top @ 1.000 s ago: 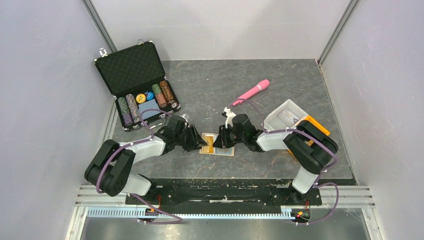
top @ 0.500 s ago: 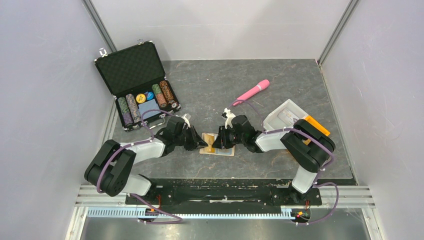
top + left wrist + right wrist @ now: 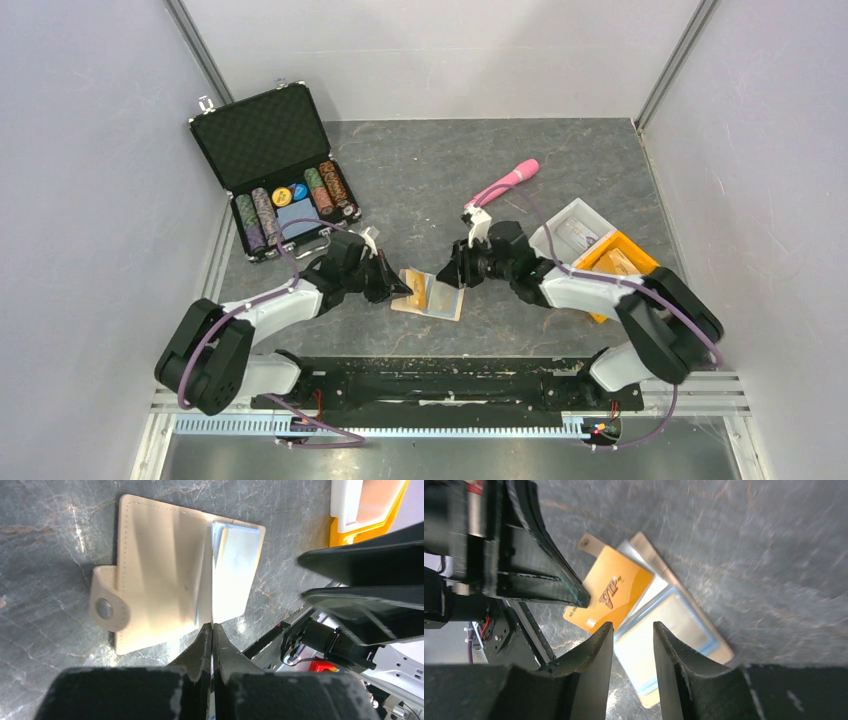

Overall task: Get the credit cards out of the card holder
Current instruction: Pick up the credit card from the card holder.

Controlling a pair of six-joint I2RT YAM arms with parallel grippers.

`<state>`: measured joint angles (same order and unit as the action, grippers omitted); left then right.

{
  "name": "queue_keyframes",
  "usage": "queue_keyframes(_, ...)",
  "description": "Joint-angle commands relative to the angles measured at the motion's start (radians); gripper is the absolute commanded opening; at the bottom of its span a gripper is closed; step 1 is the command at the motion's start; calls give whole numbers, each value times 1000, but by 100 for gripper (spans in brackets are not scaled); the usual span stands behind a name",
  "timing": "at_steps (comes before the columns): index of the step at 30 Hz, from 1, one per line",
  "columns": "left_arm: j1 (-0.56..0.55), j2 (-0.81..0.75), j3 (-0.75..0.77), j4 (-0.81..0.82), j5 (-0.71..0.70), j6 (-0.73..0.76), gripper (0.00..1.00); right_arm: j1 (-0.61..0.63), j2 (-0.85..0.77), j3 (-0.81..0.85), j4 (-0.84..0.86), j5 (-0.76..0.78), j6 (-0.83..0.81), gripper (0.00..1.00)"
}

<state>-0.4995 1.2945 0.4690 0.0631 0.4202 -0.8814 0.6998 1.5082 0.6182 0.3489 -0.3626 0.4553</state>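
Observation:
The tan card holder (image 3: 445,302) lies open near the front middle of the table, pale blue lining up (image 3: 679,615), its snap tab towards the left arm. In the left wrist view the card holder (image 3: 160,580) shows tan with its tab. An orange credit card (image 3: 416,287) marked VIP (image 3: 611,590) stands tilted over its left half. My left gripper (image 3: 398,290) is shut (image 3: 212,626), pinching the card's near end, seen edge-on there. My right gripper (image 3: 447,275) hovers open (image 3: 633,630) just above the holder's right half, with nothing between its fingers.
An open black chip case (image 3: 275,170) stands at the back left. A pink tube (image 3: 505,183) lies behind the right arm. A clear tray (image 3: 570,228) on an orange tray (image 3: 628,258) sits at the right. Walls enclose the table on three sides.
My left gripper has closed on the card's end. My right gripper has opened wider and drawn back up and right off the holder, which has shifted slightly.

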Motion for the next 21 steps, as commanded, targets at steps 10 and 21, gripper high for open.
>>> queue_keyframes(10,2,-120,54,-88,126,83,2,-71,-134,16,-87,-199,-255,51)
queue_keyframes(21,0,-110,26,24,219,68,2,-120,67,172,-158,-456,-350,60)
